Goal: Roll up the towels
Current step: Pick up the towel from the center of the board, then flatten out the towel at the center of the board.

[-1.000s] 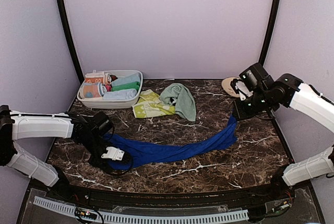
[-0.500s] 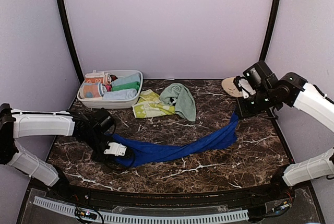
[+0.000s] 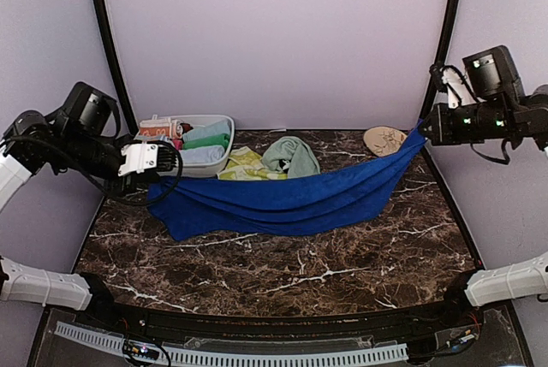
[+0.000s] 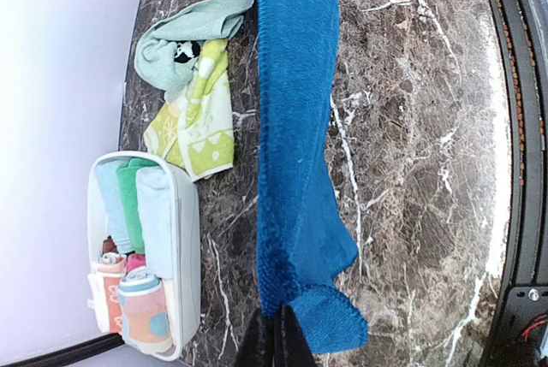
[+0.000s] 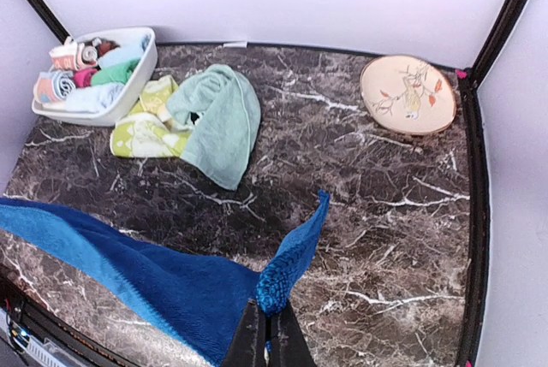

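The long royal blue towel (image 3: 291,198) hangs in the air across the table, sagging in the middle. My left gripper (image 3: 152,180) is shut on its left end and my right gripper (image 3: 421,130) is shut on its right end, both raised high. In the left wrist view the blue towel (image 4: 295,127) stretches away from the shut left gripper (image 4: 276,333). In the right wrist view the blue towel (image 5: 163,277) drops leftward from the shut right gripper (image 5: 267,333). The pale mint green towel (image 3: 293,153) lies crumpled at the back, beside the yellow-green patterned towel (image 3: 244,164).
A white basket (image 3: 218,121) with several rolled towels sits at the back left. A round beige patterned plate (image 3: 383,139) lies at the back right. Black frame posts rise at both back corners. The table is dark marble (image 3: 325,264).
Both grippers have risen high off the table, lifting the blue towel from the marble into a hanging span. The left gripper closed on the towel's end during this time.
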Robot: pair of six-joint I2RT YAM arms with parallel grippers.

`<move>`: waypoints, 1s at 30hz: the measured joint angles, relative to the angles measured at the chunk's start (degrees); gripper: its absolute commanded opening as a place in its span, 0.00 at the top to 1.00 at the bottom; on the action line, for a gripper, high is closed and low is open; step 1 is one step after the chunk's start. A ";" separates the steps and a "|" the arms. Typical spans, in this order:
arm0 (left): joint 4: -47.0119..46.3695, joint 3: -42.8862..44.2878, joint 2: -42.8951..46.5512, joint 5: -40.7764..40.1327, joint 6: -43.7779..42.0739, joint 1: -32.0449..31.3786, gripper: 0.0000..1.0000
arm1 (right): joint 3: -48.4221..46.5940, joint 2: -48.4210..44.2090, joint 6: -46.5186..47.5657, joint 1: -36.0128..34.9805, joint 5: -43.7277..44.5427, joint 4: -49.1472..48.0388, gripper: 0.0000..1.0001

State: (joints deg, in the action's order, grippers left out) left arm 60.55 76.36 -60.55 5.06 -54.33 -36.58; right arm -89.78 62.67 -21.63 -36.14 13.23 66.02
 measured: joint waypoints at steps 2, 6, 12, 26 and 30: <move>3.87 2.89 2.03 -0.92 0.57 0.00 1.00 | -4.15 -0.70 -0.15 0.04 0.44 2.49 1.00; 10.23 6.75 5.31 -3.26 1.09 0.00 1.00 | -9.66 -2.29 -1.22 0.09 0.85 7.23 1.00; 17.42 13.09 7.21 -4.90 2.75 -0.02 1.00 | -10.97 -4.72 -3.87 0.09 -0.92 12.59 1.00; 7.93 -15.85 11.39 -10.23 -2.84 1.64 1.00 | 15.02 -1.29 -6.40 0.11 -2.84 5.07 1.00; -6.78 -25.16 4.74 -14.03 -11.52 10.14 1.00 | 19.34 5.16 -4.87 0.46 -1.77 -1.42 1.00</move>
State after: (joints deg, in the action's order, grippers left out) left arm 53.78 51.20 -55.81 -8.97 -65.84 -26.44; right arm -70.43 67.83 -26.50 -35.68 11.46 64.60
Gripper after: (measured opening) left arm 0.007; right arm 0.007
